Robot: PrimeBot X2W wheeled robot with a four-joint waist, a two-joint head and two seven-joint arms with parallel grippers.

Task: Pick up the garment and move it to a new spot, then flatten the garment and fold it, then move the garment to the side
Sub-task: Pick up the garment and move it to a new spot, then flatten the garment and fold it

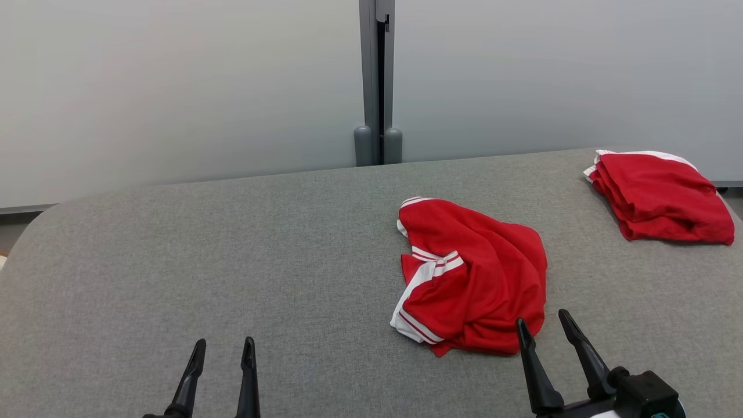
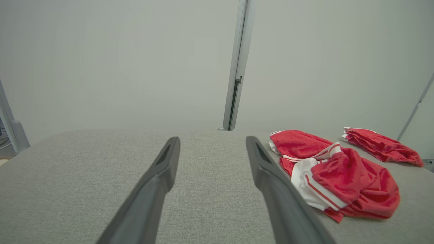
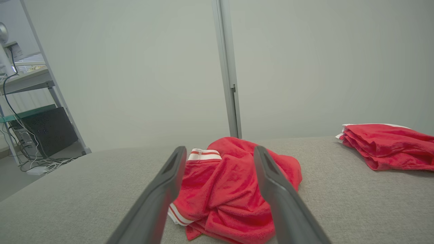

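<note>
The crumpled garment (image 1: 473, 276) lies left of the folded pile (image 1: 659, 197), nearer us. Left gripper (image 1: 224, 344) and right gripper (image 1: 543, 318) gape empty. We would pinch a raised fold deeply, lifting clear.

You can't tell shirt from shorts on the crumpled red garment with white striped trim (image 1: 482, 273): its folds bury most of the cloth. Right wrist view: the right gripper (image 3: 219, 149) lays its dark fingers (image 3: 273, 189) over two strips of it. The folded red cloth pile (image 3: 390, 145) runs off that view's right edge. The metal shelf rack (image 3: 34, 76) at its left edge is cropped, contents too small to read. Left wrist view: one finger of the left gripper (image 2: 213, 139) runs just left of the garment's near corner. Head view crops both grippers at the bottom edge.
</note>
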